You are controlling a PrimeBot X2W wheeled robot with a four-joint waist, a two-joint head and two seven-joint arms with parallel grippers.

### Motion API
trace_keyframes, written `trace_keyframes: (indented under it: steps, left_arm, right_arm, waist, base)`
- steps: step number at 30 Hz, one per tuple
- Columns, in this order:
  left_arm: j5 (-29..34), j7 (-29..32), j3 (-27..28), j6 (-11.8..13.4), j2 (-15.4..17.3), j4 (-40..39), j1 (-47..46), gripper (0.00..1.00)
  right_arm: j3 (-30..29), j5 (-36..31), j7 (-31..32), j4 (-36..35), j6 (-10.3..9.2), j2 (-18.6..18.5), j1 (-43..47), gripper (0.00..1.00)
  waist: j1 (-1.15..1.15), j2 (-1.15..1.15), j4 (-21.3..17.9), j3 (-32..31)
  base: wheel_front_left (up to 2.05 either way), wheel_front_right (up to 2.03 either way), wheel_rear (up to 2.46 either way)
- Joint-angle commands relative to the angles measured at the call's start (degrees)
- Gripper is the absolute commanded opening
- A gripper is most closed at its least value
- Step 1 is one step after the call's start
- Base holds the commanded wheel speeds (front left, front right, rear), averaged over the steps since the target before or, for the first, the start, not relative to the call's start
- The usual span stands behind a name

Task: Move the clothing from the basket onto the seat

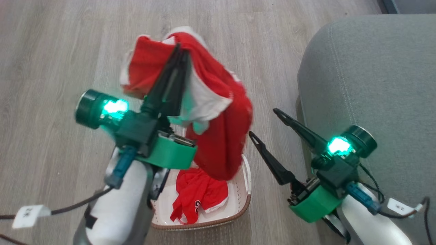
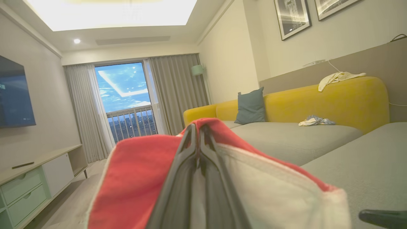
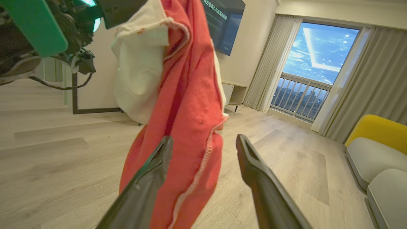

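The left gripper (image 1: 180, 54) is clenched on 1 red garment (image 1: 221, 136), held high so it hangs clear of the basket (image 1: 243, 204) below it, where the other garment (image 1: 199, 195) lies, while the right gripper (image 1: 262, 121), released, hovers just left of the seat (image 1: 374, 68).

The red garment (image 1: 221, 136) clamped in my left jaws hangs just left of my spread right jaws, curtaining only the far part of the basket (image 1: 246, 200) beneath. The seat (image 1: 374, 85) walls off the space to their right. Bare wood floor (image 1: 51, 51) lies open ahead and left of my left jaws.
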Motion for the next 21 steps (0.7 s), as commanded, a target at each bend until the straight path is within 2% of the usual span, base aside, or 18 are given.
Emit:
trace_keyframes:
  steps: [1,10,21]
  left_arm:
    - [0.44,-0.27,1.47,-0.16,-0.02,-2.01,-3.43,0.00]
    - [0.12,-0.27,-4.88,-0.73,-0.34,-1.22,-4.65,0.00]
    - [-1.41,-0.27,-12.90,-0.60,-0.38,-0.18,-6.15,0.00]
  right_arm:
    - [0.94,0.31,-0.37,-1.37,-0.01,-0.49,-2.02,1.00]
    - [4.88,-0.31,-0.37,2.00,-0.01,-1.54,-5.76,1.00]
    - [6.04,-4.80,-0.37,7.68,-0.01,-0.68,-8.92,1.00]
  waist:
    - [0.00,0.00,0.13,0.07]
    - [0.00,0.00,1.31,0.41]
    - [0.00,0.00,1.61,0.14]
  base:
    - [0.00,0.00,0.00]
    - [0.00,0.00,0.00]
    - [0.00,0.00,0.00]
